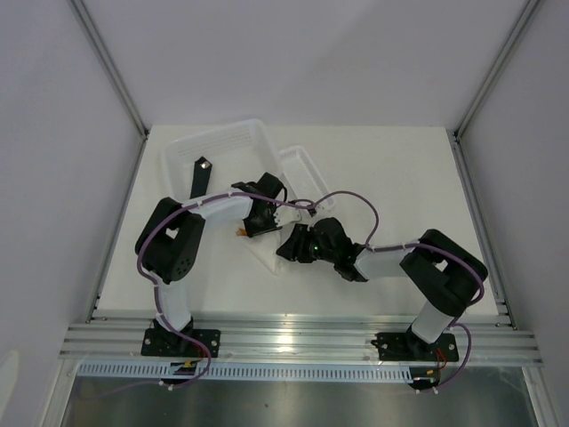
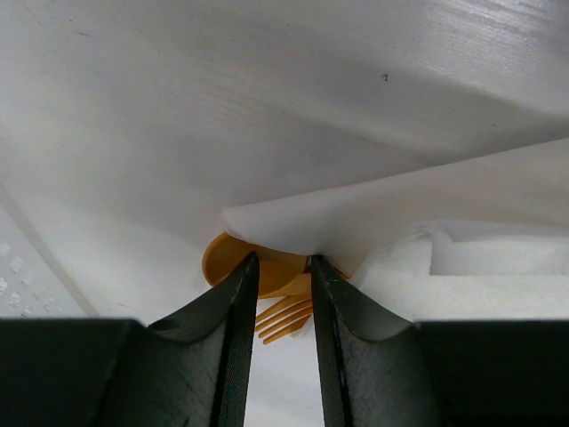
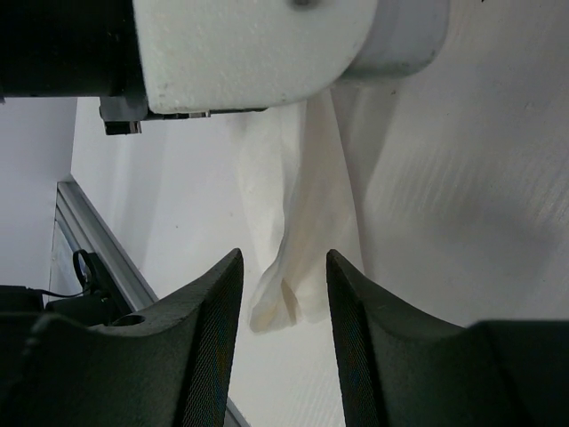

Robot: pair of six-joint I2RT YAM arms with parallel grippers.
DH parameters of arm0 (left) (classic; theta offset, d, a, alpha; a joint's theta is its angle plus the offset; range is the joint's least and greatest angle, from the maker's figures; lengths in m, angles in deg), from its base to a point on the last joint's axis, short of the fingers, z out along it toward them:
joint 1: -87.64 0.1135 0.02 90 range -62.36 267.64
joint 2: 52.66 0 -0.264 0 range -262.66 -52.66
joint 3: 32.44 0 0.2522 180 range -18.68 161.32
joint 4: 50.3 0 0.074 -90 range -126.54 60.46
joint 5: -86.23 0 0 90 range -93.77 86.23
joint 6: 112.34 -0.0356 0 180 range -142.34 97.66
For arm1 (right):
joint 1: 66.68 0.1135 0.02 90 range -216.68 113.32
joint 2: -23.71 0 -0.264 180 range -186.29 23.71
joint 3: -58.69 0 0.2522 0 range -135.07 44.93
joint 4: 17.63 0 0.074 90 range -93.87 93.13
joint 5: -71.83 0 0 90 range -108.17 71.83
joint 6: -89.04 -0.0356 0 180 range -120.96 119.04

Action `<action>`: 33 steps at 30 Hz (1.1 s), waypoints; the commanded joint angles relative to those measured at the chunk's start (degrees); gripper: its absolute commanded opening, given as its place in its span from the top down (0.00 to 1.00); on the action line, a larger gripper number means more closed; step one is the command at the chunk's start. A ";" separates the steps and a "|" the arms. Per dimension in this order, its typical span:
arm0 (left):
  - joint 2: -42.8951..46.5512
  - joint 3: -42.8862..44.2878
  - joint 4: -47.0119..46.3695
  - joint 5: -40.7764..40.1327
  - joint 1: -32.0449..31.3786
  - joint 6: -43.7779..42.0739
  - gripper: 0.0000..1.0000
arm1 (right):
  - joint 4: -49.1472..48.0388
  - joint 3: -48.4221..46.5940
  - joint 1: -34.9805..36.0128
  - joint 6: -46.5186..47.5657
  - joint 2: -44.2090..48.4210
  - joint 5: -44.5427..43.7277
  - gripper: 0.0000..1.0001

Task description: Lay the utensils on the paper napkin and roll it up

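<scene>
- The utensils (image 2: 229, 260) are already on the paper napkin (image 2: 373, 209), near the middle of the counter (image 1: 400, 178). A fold of the napkin covers them, so only the spoon bowl and some fork tines look out.
- The left gripper (image 2: 276, 271) is partly open over the utensils, just at the edge of this fold.
- The right gripper (image 3: 283, 256) is released. Its jaws stand apart, and a loosely twisted end of the napkin lies in the gap, touching neither finger as far as I can see.
- My judgement: the placing is done, and the rolling is begun but not finished. One end is only folded over, so the roll needs more turns and tightening.
- Whether all the utensils are inside, I cannot tell.
</scene>
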 commanded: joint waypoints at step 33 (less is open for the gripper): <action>11.81 0.31 2.02 6.23 -0.73 -0.43 0.65 | -8.04 -0.65 -2.90 -12.68 -11.41 -0.43 1.00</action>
